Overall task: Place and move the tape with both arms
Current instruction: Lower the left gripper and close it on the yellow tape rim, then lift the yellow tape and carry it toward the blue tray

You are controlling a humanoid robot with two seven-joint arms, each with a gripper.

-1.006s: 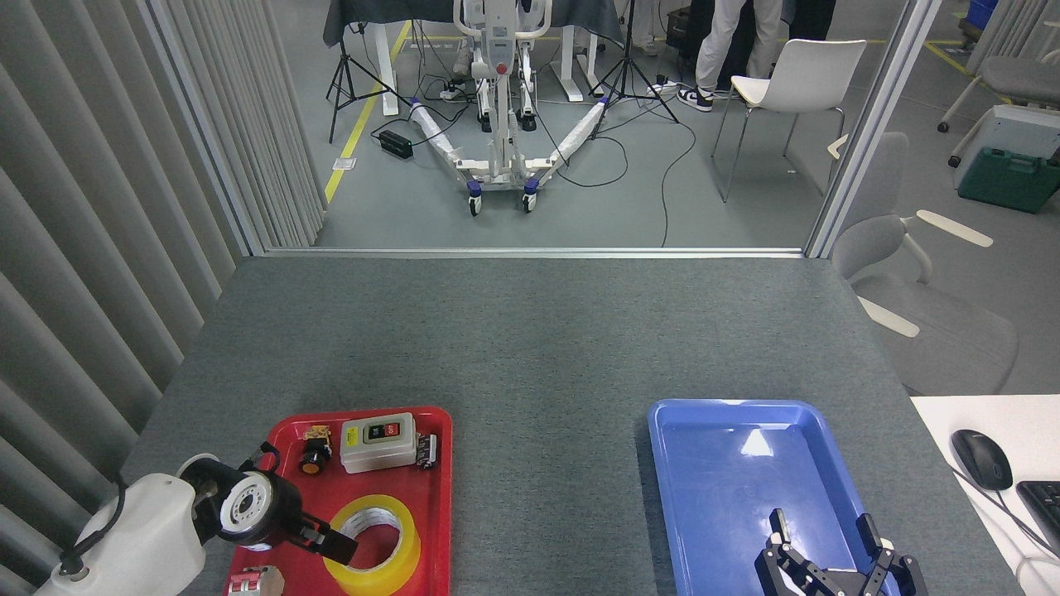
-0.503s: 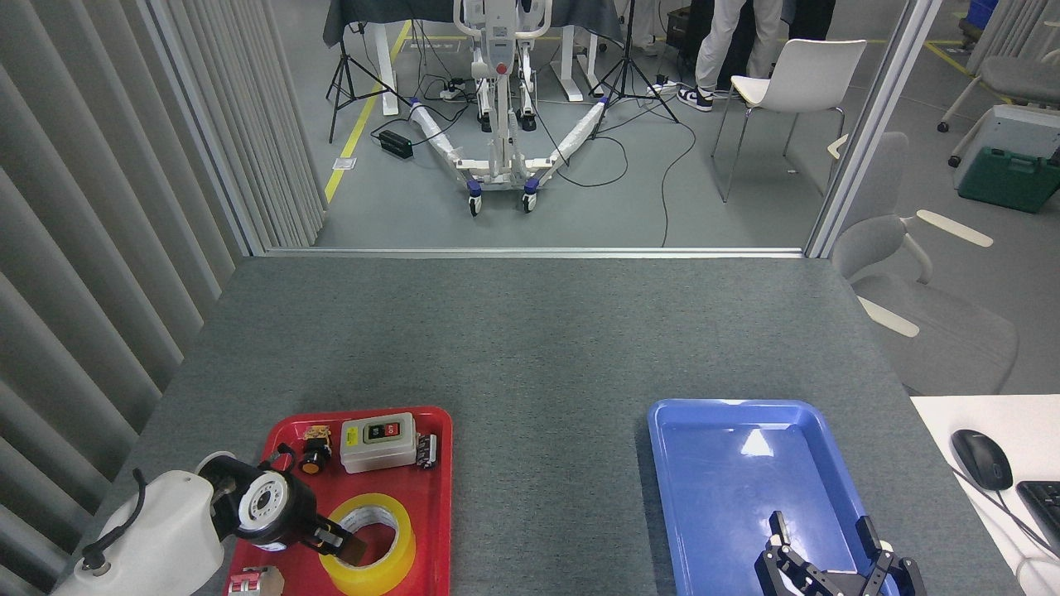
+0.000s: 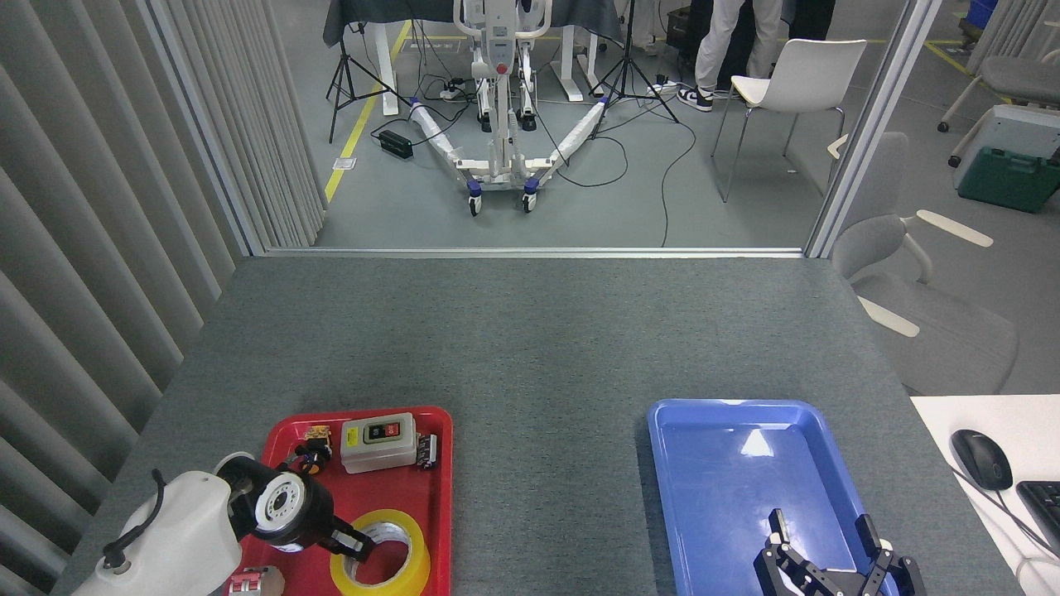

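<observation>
the left arm [image 3: 178, 538] comes in low over the red tray [image 3: 435, 497] on the grey counter [image 3: 530, 348], its gripper [image 3: 358, 546] reaching onto the tape [image 3: 383, 556] (whether the jaws are open or closed on the roll i cannot tell). the tape lies flat in the tray's near half, with a switch box [image 3: 378, 442] at the far end. to the right, the right gripper [image 3: 820, 536] hangs over the blue tray [image 3: 729, 463], jaws spread and holding nothing.

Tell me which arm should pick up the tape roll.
Left. The left gripper is already at the tape roll in the red tray; the right gripper hovers over the blue tray.
</observation>
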